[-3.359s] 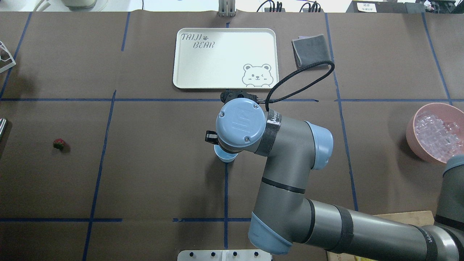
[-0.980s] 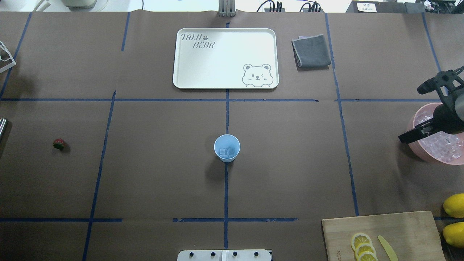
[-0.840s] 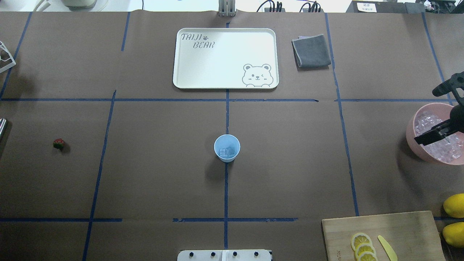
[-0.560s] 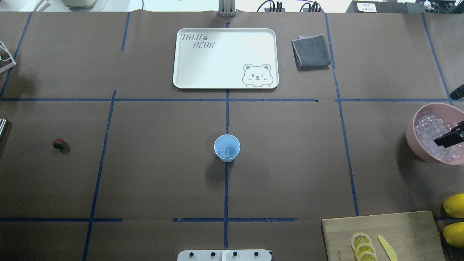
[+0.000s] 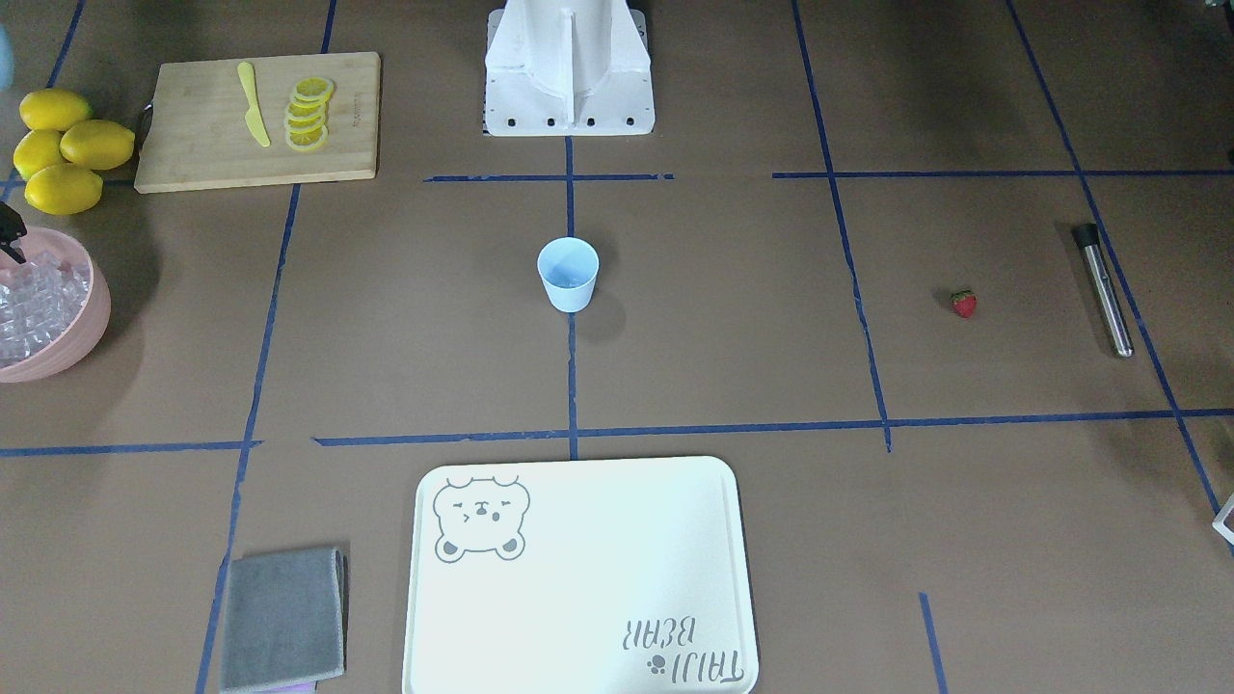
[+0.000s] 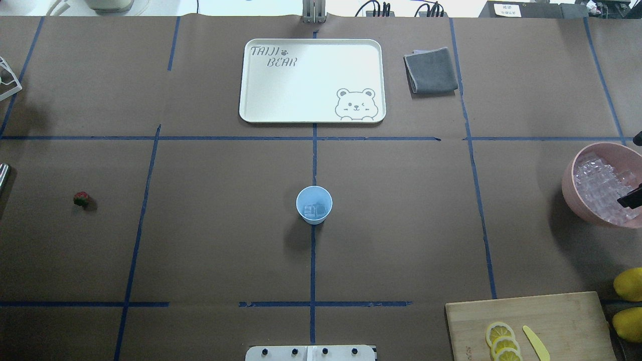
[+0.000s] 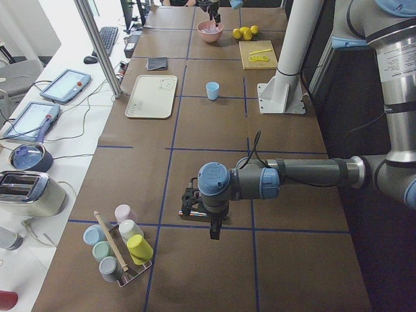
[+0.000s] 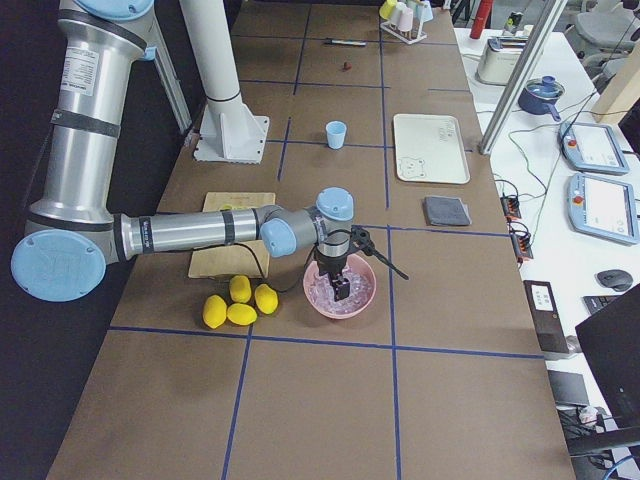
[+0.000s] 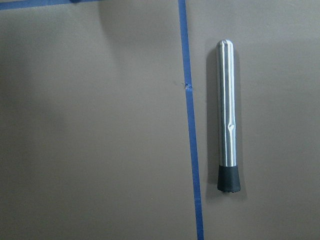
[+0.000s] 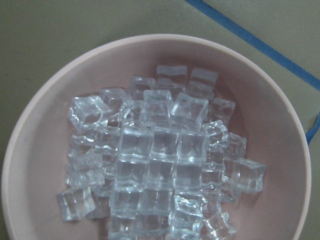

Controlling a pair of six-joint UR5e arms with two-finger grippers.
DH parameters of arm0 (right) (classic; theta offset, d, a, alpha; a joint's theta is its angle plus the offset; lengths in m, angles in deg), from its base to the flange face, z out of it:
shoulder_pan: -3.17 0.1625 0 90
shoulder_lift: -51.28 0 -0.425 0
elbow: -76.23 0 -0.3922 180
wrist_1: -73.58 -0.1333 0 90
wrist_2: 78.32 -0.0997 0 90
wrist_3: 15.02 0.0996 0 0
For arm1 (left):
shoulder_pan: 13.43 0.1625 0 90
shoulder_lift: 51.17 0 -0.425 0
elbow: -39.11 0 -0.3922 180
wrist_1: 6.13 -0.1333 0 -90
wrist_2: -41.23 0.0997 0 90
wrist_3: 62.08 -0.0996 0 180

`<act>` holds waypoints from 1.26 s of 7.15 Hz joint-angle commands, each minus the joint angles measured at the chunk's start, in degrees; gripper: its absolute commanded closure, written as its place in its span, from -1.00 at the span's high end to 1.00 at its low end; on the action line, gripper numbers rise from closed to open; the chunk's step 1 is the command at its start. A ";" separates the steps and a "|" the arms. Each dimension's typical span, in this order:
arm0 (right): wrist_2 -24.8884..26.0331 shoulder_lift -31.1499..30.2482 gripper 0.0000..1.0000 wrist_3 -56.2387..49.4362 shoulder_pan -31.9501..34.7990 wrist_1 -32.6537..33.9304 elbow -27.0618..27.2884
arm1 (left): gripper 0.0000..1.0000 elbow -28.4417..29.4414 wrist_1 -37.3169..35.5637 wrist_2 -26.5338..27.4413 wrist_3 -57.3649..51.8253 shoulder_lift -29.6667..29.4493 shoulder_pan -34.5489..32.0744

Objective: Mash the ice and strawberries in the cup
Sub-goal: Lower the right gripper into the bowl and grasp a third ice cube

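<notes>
The light-blue cup stands upright mid-table with a few ice cubes in it; it also shows in the front view. The strawberry lies alone far to the left. A pink bowl at the right edge is full of ice. My right gripper hangs open over that bowl, mostly cut off by the frame edge; in the right side view its fingers are spread. My left gripper hovers above a steel muddler; it is open.
A cream tray and a folded grey cloth lie at the far side. A cutting board with lemon slices and a yellow knife, plus whole lemons, sit near right. A rack of cups stands at the left end.
My right arm left the spot over the cup, which now shows ice inside, and swung right to the pink bowl. In the last second it slid further right, almost out of the overhead view.
</notes>
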 commanded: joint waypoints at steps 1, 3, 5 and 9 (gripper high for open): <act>-0.09 0.41 0.80 -0.07 -0.14 -0.06 -2.52 | 1.00 -0.04 0.00 0.00 0.00 0.00 0.00; -0.27 2.69 0.68 0.54 -0.23 0.12 -4.64 | 1.00 -0.13 0.00 0.00 0.00 0.00 0.00; -0.36 3.05 0.61 0.54 -0.05 0.21 -4.91 | 1.00 -0.04 0.00 0.00 0.00 0.00 0.00; -3.87 2.70 0.32 0.72 -0.05 0.47 -4.74 | 1.00 -0.13 0.09 0.00 -0.08 -0.09 0.00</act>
